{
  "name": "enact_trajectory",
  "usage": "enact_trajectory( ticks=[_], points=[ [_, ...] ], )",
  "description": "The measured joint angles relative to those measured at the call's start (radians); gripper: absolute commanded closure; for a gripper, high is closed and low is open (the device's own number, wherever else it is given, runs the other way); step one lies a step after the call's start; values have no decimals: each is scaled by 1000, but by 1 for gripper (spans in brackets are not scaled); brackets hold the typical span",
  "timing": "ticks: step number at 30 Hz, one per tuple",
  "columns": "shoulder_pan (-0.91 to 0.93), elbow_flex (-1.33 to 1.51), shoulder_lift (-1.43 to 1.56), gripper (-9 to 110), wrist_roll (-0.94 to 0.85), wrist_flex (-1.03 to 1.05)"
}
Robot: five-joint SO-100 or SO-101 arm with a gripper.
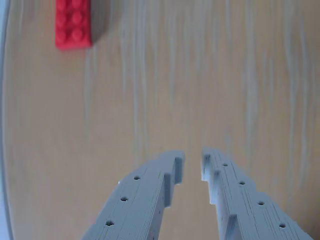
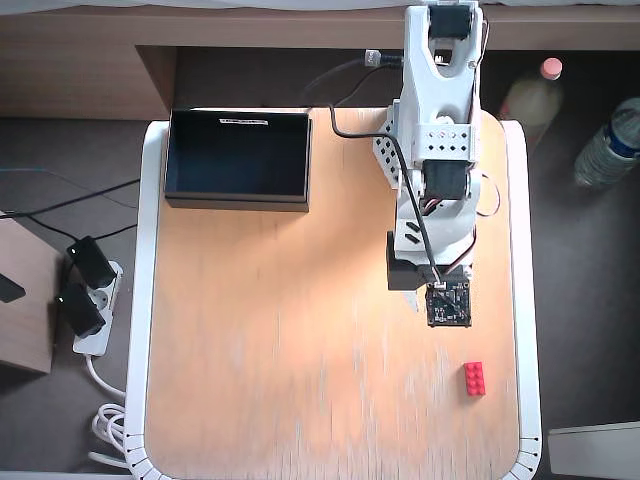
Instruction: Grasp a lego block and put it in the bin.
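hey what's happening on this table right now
A white robot arm is working over a wooden table. Its tool holds nothing, with the jaws only slightly apart above bare wood. A small red lego block lies loose on the table, at the upper left of the wrist view, not yet picked up. The black bin sits at the table's far left corner in the overhead view and looks empty.

Table point(image 2: 300, 350): light wood top with a white rim and rounded corners, its surface streaked with pale wear. Floor to the left in the overhead view: white power strip point(image 2: 95, 315) with two black plugs point(image 2: 88, 262) seated and a white cable coiled below. Upper right, off the table: two plastic bottles point(image 2: 610, 140), one with a pink cap point(image 2: 551, 68).
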Motion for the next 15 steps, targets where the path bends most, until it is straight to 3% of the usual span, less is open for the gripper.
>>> enact_trajectory(
  ticks=[15],
  points=[
    [-149,-362,-393,99,-164,0]
  ],
)
